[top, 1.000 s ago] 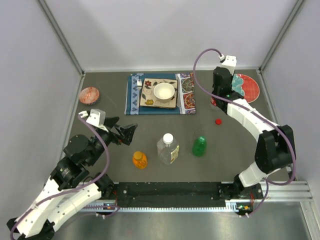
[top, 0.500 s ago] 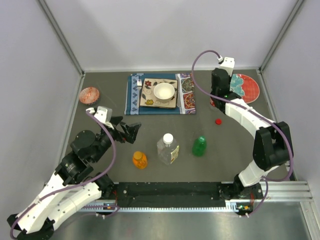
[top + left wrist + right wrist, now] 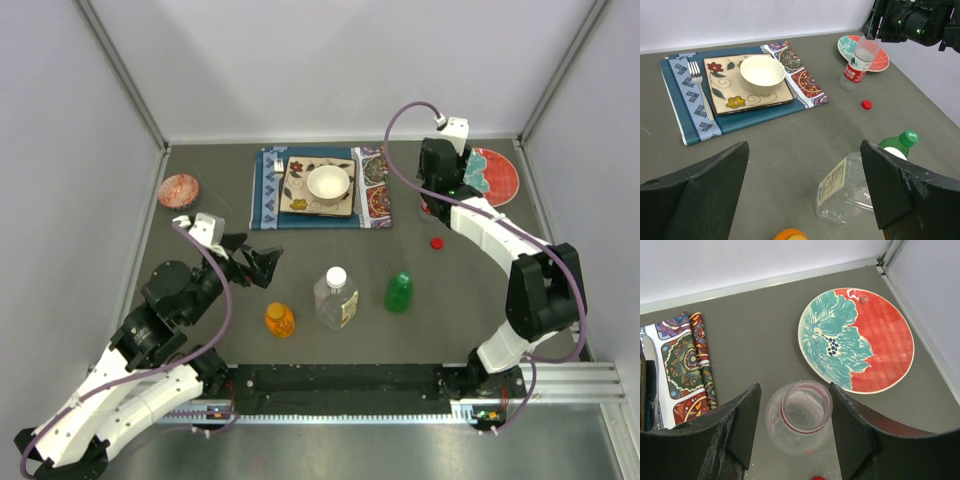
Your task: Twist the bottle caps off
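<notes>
Progress: red cap (image 3: 437, 242) lies loose on the table (image 3: 480, 290), near the small clear bottle (image 3: 799, 422), whose neck is bare.
Right gripper (image 3: 795, 390): fingers apart, straddling that upright bottle from above; contact unclear.
Left gripper (image 3: 266, 263): fingers spread wide, holding nothing.
Key relation: larger clear bottle (image 3: 336, 300), upright with white cap (image 3: 336, 275) on, stands to the right of that open claw, roughly where its fingers point; left arm (image 3: 150, 330) is clearly the nearer.
Also capped: orange bottle (image 3: 280, 319), green bottle (image 3: 399, 292).

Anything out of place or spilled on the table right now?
Only the red cap, lying loose on the table beside the small open bottle. No spill shows; the orange bottle, big clear bottle and green bottle look capped.
</notes>
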Robot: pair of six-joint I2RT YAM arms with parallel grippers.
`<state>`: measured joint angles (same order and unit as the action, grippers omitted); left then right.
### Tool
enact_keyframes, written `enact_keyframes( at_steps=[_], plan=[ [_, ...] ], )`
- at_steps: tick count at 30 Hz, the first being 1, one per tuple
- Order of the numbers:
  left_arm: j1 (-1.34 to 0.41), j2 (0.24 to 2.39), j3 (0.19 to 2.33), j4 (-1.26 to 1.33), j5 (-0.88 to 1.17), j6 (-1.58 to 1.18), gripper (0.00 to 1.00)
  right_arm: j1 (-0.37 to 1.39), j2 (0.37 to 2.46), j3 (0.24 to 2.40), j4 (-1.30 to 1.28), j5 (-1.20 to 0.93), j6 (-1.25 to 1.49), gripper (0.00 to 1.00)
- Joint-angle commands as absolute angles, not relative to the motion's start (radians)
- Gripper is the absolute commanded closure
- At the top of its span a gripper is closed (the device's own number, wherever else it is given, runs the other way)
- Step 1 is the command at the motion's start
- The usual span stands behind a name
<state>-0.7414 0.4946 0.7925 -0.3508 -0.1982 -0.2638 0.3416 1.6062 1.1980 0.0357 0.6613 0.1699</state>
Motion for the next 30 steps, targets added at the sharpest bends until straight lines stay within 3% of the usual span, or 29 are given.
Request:
enact_keyframes(
  at_steps=[1,6,10,30],
  plan=[
    [-0.742,0.482,0.782,-0.305,-0.184,-0.279,0.01,0.336,1.591,1.229,0.028,0.649,0.193,0.43],
    [-0.742,0.477,0.779,-0.305,-0.181,-0.284,0.01,0.336,1.582,1.241,0.012,0.643,0.195,0.41],
    [-0.742,0.474,0.776,-0.305,-0.178,-0.287,0.01,0.336,1.577,1.253,0.003,0.634,0.201,0.32],
    [-0.744,0.466,0.764,-0.304,-0.167,-0.296,0.01,0.336,1.58,1.308,-0.069,0.632,0.204,0.22]
  ],
)
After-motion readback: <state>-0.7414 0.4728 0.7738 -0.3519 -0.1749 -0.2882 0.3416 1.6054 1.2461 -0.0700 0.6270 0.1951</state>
